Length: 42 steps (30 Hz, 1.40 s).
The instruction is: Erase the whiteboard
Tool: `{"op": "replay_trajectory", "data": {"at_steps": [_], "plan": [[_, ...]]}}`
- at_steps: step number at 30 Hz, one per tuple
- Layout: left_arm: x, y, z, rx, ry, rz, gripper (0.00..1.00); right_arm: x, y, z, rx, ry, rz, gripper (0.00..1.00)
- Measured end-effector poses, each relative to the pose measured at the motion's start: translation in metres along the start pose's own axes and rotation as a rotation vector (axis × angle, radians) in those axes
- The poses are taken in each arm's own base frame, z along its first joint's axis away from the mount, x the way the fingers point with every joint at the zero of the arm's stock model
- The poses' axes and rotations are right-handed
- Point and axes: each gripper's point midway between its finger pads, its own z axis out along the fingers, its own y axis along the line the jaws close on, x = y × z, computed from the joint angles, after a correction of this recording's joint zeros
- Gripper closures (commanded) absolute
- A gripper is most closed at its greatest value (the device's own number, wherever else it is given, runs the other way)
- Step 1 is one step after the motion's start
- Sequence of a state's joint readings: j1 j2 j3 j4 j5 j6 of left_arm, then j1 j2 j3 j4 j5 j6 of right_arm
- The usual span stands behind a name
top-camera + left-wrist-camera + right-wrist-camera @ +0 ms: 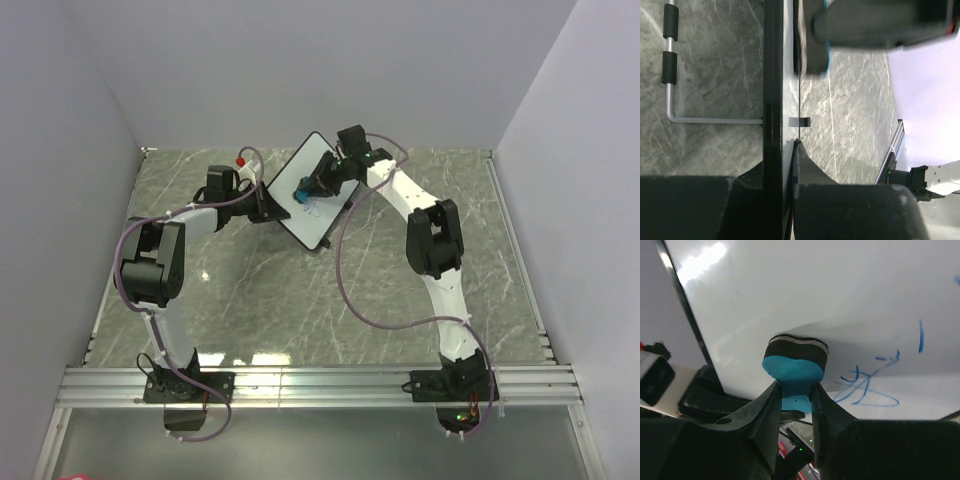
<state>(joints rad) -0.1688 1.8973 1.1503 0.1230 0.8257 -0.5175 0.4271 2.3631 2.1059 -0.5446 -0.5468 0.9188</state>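
The whiteboard [322, 170] stands tilted above the table, its white face toward the right arm. My left gripper [268, 202] is shut on its left edge; in the left wrist view the black frame [772, 90] runs edge-on between the jaws of the left gripper [785, 147]. Shut on the blue eraser [792, 371], my right gripper [794, 390] presses the eraser's black felt face against the whiteboard [815, 290]. Blue scribbles [865, 389] lie just right of the eraser. From above, the eraser [302, 195] sits near the board's middle, with the scribbles [313, 208] below it.
A bent metal rod with black sleeves [670, 75] sticks out from the board's back. A small red thing [241, 160] shows near the left wrist. The grey marble tabletop [250, 290] ends at an aluminium rail [320, 380] in front, with white walls around.
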Motion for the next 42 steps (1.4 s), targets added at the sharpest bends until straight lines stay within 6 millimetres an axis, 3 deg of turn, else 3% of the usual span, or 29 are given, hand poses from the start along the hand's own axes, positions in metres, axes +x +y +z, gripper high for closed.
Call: {"op": "replay_trajectory", "data": {"at_steps": [2, 6, 9, 12, 16, 22, 26, 36, 42], "plan": [[0.0, 0.0, 0.0, -0.001, -0.001, 0.001, 0.99, -0.012, 0.003, -0.001, -0.012, -0.007, 0.013, 1.0], [0.0, 0.0, 0.0, 0.0, 0.0, 0.002, 1.0, -0.055, -0.004, -0.005, -0.031, -0.076, 0.063, 1.0], [0.0, 0.0, 0.0, 0.0, 0.0, 0.003, 1.0, -0.094, -0.029, -0.012, -0.01, -0.148, 0.116, 1.0], [0.0, -0.001, 0.0, 0.001, 0.001, 0.006, 1.0, -0.123, -0.067, -0.021, 0.051, -0.21, 0.179, 1.0], [0.0, -0.001, 0.0, 0.002, 0.001, 0.007, 1.0, -0.139, -0.1, -0.028, 0.106, -0.241, 0.223, 1.0], [0.0, -0.001, 0.0, 0.001, 0.003, 0.0, 1.0, -0.133, -0.102, -0.024, 0.101, -0.238, 0.201, 1.0], [0.0, -0.001, 0.0, 0.0, 0.003, -0.001, 1.0, -0.122, -0.09, -0.021, 0.09, -0.218, 0.177, 1.0], [0.0, -0.001, 0.0, -0.001, 0.004, -0.002, 1.0, -0.049, -0.033, -0.006, 0.015, -0.103, 0.098, 1.0], [0.0, -0.001, 0.0, 0.0, 0.002, 0.003, 1.0, -0.057, -0.035, -0.01, -0.012, -0.075, 0.153, 1.0]]}}
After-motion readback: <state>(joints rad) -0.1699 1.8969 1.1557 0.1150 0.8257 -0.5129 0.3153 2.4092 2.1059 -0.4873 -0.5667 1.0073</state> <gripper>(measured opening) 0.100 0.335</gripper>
